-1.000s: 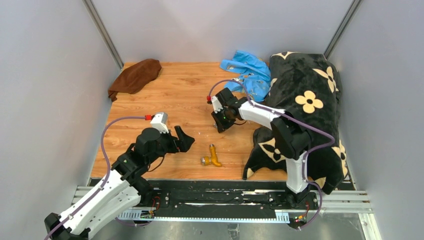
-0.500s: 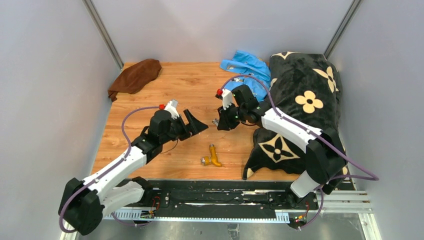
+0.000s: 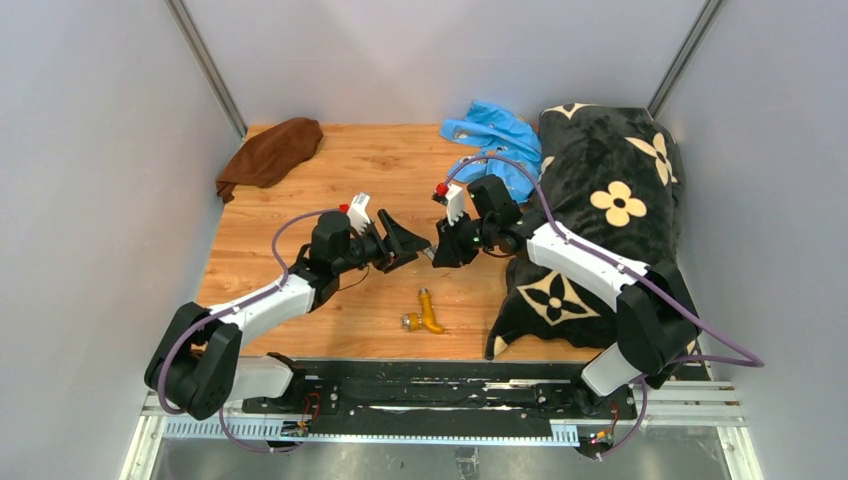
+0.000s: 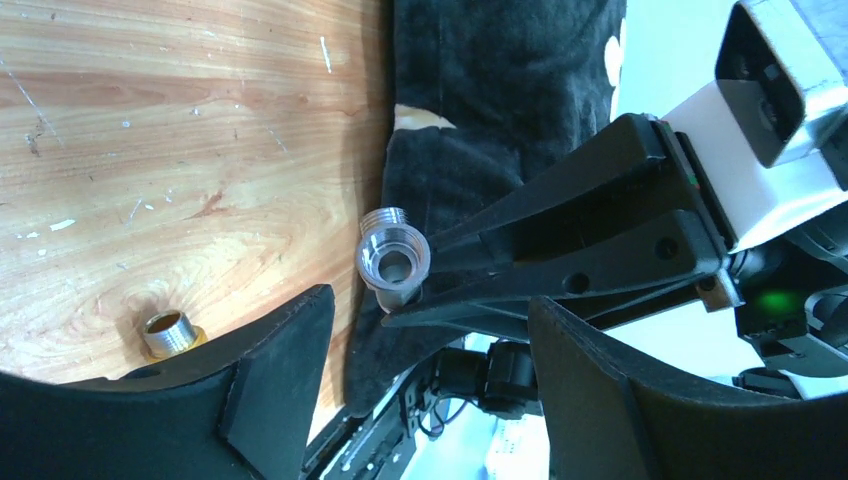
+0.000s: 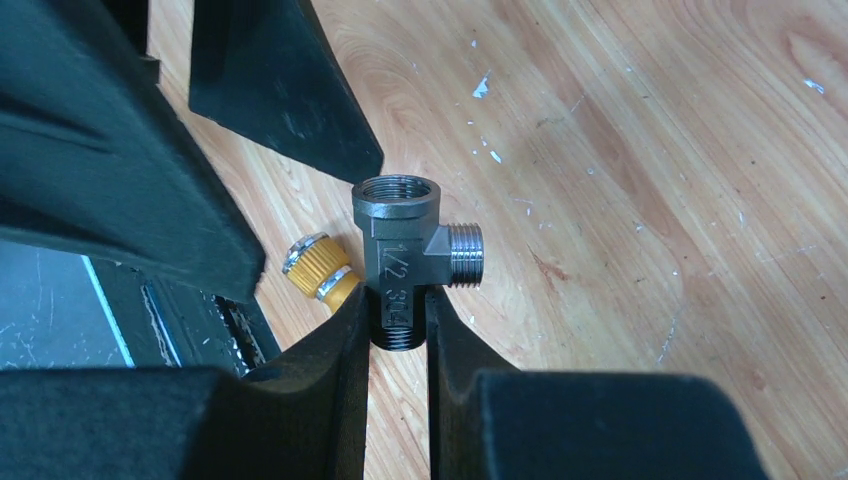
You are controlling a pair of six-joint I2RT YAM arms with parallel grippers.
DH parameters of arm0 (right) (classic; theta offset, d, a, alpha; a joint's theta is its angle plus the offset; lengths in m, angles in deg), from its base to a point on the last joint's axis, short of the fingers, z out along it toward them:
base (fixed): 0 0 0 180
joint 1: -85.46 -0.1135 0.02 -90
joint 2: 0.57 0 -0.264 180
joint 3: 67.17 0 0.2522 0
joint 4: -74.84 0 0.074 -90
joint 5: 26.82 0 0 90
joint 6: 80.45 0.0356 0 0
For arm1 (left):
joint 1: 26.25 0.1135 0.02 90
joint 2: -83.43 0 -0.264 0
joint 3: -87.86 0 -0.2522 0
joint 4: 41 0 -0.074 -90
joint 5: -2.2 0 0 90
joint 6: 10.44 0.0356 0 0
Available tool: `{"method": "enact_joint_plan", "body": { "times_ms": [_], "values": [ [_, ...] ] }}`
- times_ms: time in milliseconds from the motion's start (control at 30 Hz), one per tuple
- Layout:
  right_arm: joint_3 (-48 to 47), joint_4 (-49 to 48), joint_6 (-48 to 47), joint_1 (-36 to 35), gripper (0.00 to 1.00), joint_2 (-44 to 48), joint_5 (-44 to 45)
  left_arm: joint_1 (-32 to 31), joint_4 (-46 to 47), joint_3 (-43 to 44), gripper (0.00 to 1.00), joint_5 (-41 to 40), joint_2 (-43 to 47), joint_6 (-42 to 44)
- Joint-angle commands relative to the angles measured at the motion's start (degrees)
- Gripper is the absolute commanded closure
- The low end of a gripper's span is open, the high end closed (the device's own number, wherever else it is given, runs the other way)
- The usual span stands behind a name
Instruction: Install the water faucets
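My right gripper (image 3: 438,252) is shut on the silver-grey T-shaped fitting (image 5: 410,250) and holds it above the wooden table, threaded side port to the right. In the right wrist view the gripper (image 5: 398,312) clamps the fitting's lower stem. My left gripper (image 3: 412,243) is open and empty, its jaws facing the fitting from the left, apart from it. In the left wrist view the gripper (image 4: 430,320) has the fitting (image 4: 393,262) just beyond its fingertips. The brass-orange spout (image 3: 428,313) lies on the table near the front edge; it also shows in both wrist views (image 4: 170,333) (image 5: 320,270).
A black blanket with cream flowers (image 3: 610,200) covers the table's right side. A bright blue plastic bag (image 3: 495,135) lies at the back, a brown cloth (image 3: 270,152) at the back left. Grey walls close in both sides.
My left arm has reached right and forward, bringing its open gripper up to the right gripper. The right gripper, still holding the fitting, has risen and turned to face it.
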Motion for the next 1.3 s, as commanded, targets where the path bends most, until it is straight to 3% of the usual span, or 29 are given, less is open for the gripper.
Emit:
{"method": "enact_joint_plan", "body": {
  "times_ms": [0, 433, 700, 800, 833, 867, 933, 1000, 1067, 1167, 1267],
  "values": [
    [0.2, -2.3, 0.8, 0.7, 0.99, 1.3, -3.0, -0.8, 4.1, 0.2, 0.28, 2.3, -1.5, -0.5],
    [-0.3, -2.3, 0.6, 0.6, 0.99, 1.6, -5.6, -1.1, 4.1, 0.6, 0.57, 1.6, -3.6, -1.0],
    [0.1, -2.0, 0.2, 0.6, 0.99, 2.7, -6.3, -1.1, 4.1, 0.7, 0.70, 0.9, -4.8, -1.4],
    [0.0, -2.4, 3.0, 0.8, 0.99, 2.6, -7.0, -1.1, 4.1, 0.4, 0.96, -0.2, -4.2, -1.7],
    [-0.3, -2.5, 4.6, 1.0, 0.98, 2.3, -8.4, -1.1, 4.2, 0.2, 0.99, -0.8, -3.7, -2.0],
    [-0.4, -3.2, 6.6, 1.5, 0.88, 2.1, -10.6, -1.1, 4.2, 0.0, 1.00, -1.4, -3.1, -2.1],
    [1.1, -7.4, 11.8, 2.1, 0.52, 2.8, -14.5, -1.1, 4.8, -0.4, 1.00, -2.2, -2.1, -2.6],
    [3.9, -12.7, 18.2, 3.2, 0.33, 4.6, -15.3, -1.0, 7.1, -0.9, 1.00, -2.6, -1.4, -4.3],
    [8.7, -21.4, 27.4, 5.5, 0.28, 7.2, -15.4, -0.9, 12.1, -2.2, 1.00, -2.3, -1.0, -6.7],
    [20.2, -49.2, 48.1, 8.5, 0.23, 9.9, -13.7, -0.9, 20.3, -4.6, 1.00, -2.8, -0.4, -9.9],
    [28.4, -70.0, 61.4, 9.0, 0.19, 9.0, -9.8, -0.9, 29.4, -6.9, 1.00, -4.3, -0.7, -14.0]
  ]
}}
